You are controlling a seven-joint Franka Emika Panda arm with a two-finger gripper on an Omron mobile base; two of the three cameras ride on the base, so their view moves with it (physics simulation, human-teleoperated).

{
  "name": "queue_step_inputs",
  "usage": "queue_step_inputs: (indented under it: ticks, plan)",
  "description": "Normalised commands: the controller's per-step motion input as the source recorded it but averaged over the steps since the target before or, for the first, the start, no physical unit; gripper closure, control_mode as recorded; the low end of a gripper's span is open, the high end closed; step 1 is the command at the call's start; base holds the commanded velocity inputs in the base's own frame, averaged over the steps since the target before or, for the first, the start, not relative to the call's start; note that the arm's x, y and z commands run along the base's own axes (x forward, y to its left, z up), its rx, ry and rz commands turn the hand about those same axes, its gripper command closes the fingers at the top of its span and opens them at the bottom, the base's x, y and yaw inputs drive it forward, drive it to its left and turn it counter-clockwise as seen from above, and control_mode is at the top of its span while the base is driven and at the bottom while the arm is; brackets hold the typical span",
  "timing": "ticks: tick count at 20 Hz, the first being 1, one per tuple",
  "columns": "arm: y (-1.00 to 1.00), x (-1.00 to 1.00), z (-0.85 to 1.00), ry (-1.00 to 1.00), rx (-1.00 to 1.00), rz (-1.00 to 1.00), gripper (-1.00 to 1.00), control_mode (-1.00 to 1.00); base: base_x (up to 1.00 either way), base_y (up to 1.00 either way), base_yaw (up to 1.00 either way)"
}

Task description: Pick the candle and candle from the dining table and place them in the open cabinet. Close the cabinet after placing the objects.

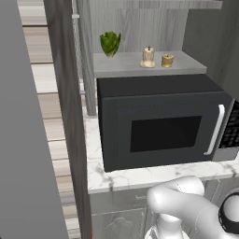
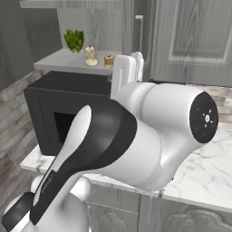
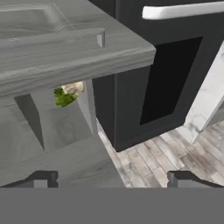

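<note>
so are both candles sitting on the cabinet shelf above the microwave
Yes, the cream candle and the squat tan-gold candle stand side by side on the pale grey shelf above the black microwave.

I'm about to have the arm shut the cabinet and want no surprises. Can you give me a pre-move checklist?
1. Cream candle upright on the cabinet shelf: ok.
2. Tan-gold candle on the shelf beside it: ok.
3. Pincer open and holding nothing: ok.
4. Cabinet door near the pincer, handle in sight: ok.
5. Cabinet closed: not ok, the doors stand open.
6. Door swing clears the leafy green item: cannot tell.
</note>
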Motion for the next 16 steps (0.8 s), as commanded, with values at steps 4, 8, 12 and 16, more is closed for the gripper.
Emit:
queue_step_inputs:
  ticks: [4, 8, 12, 16]
  plan:
    - [-0.26, 0.30, 0.00, 0.02, 0.05, 0.00, -1.00, -1.00, 0.00, 0.00, 0.00]
    - [-0.35, 0.18, 0.00, 0.00, 0.02, 0.00, -1.00, -1.00, 0.00, 0.00, 0.00]
    - [-0.19, 0.31, 0.00, 0.01, 0.01, 0.00, -1.00, -1.00, 0.00, 0.00, 0.00]
    - [-0.09, 0.52, 0.00, 0.03, 0.01, 0.04, -1.00, -1.00, 0.00, 0.00, 0.00]
